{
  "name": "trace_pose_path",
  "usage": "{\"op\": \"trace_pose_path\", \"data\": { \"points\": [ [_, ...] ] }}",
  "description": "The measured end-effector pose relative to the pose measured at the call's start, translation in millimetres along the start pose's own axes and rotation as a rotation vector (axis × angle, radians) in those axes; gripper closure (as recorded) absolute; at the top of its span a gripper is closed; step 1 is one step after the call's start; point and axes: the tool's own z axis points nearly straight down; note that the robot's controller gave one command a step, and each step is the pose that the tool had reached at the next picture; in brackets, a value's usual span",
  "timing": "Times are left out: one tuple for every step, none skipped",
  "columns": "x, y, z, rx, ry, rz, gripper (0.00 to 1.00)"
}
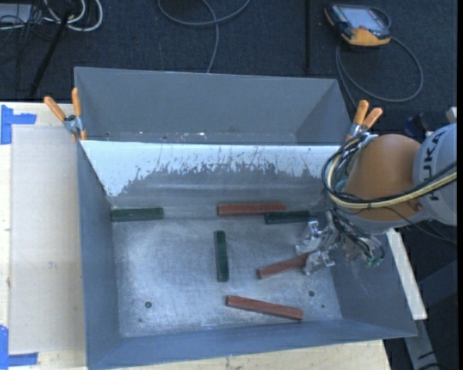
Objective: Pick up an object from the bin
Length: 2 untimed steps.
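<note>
Tool point(315, 254): right of frame, in the bin point(139, 314), at brown stick's point(280, 268) right end
Grip: you cannot tell

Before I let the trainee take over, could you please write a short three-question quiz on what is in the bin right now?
1. How many dark green bars lie in the bin?
2. True or false: the end effector is over the bin's left half in the camera view.
3. Which bar lies closest to the end effector? A) the slanted red-brown bar right of centre; B) the green bar at far left; C) the red-brown bar by the near wall.
Key: 1) three; 2) false, it is at the right side; 3) A.
</note>
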Motion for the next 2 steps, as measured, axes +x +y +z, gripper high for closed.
{"op": "trace_pose_path", "data": {
  "points": [
    [0.0,0,0,0.0,0.0,-0.001,1.0],
    [-19.2,51,-164,-0.002,0.005,0.015,1.0]
  ]
}}
